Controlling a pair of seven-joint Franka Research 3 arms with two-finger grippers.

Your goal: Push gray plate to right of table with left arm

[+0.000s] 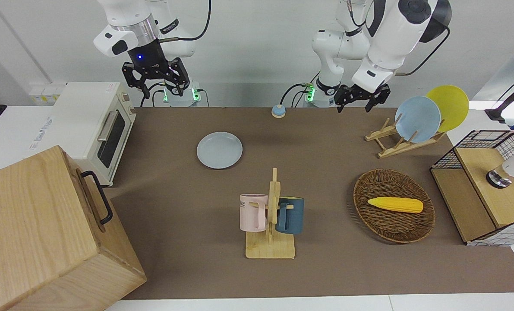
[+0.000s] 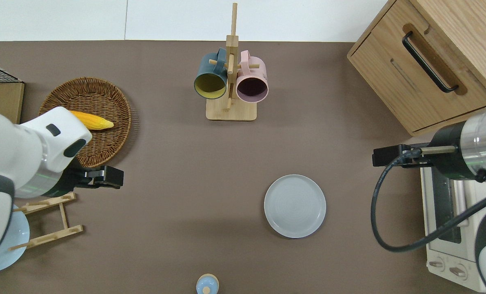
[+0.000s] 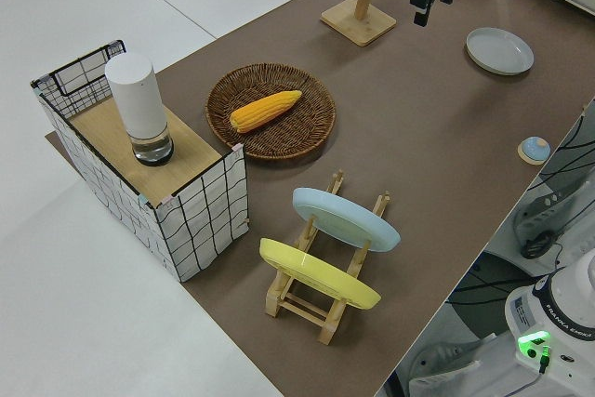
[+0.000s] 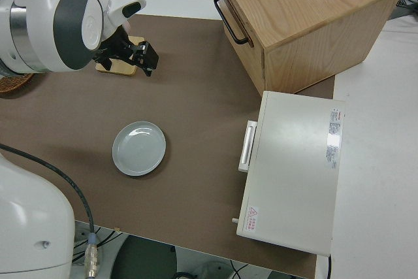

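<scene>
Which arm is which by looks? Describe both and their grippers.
The left arm is white with dark gray joint caps, a black cable and a small black gripper. The right arm has a silver ring, a bulky black wrist block with a blue light, and a black gripper.

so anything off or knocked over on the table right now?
Nothing stands out. The gray plate lies flat on the table, both mugs hang on their rack, the corn sits in the basket, two plates stand upright in the dish rack.

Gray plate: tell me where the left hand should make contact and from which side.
The gray plate lies flat with a low rim, so probably meet the rim edge facing the left arm's end of the table and push it toward the toaster oven. The left hand hangs over the table between basket and rack.
</scene>
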